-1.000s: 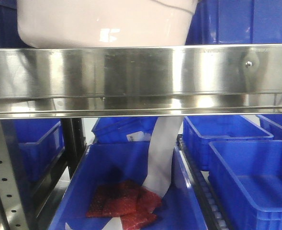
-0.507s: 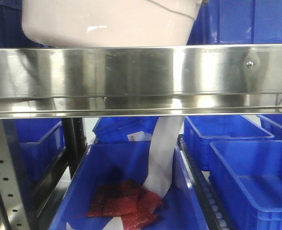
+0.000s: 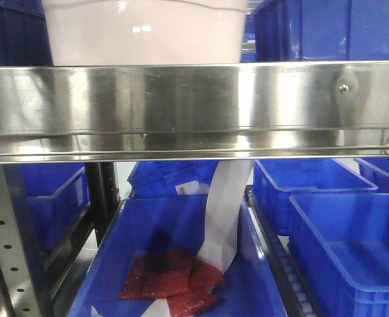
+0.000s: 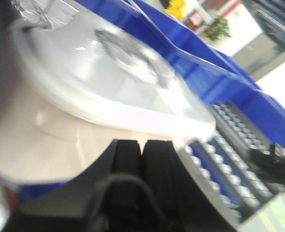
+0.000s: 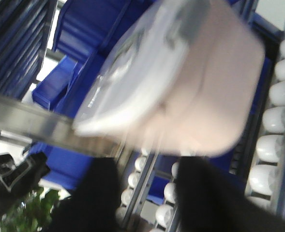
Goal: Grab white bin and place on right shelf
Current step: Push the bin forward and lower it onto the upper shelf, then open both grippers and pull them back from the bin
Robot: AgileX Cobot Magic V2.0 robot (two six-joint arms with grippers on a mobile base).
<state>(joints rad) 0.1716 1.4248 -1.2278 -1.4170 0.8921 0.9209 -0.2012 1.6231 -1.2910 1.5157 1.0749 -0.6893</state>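
White bin now sits squarer behind the right shelf's front rail than a second ago. Left gripper fingers pressed together, below the lid's rim. Right gripper fingers spread apart beneath the bin; blurred. Blue crates below.

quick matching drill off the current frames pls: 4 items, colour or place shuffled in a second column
Items:
1. white bin
2. front rail
3. red packets
4. white paper strip

Descriptions:
A. shiny steel, rivets near its right end
B. lying in the lower blue crate
C. pinkish-white, above the rail, top left
D. hangs below the rail down into the crate

Pairs: 1-C, 2-A, 3-B, 4-D
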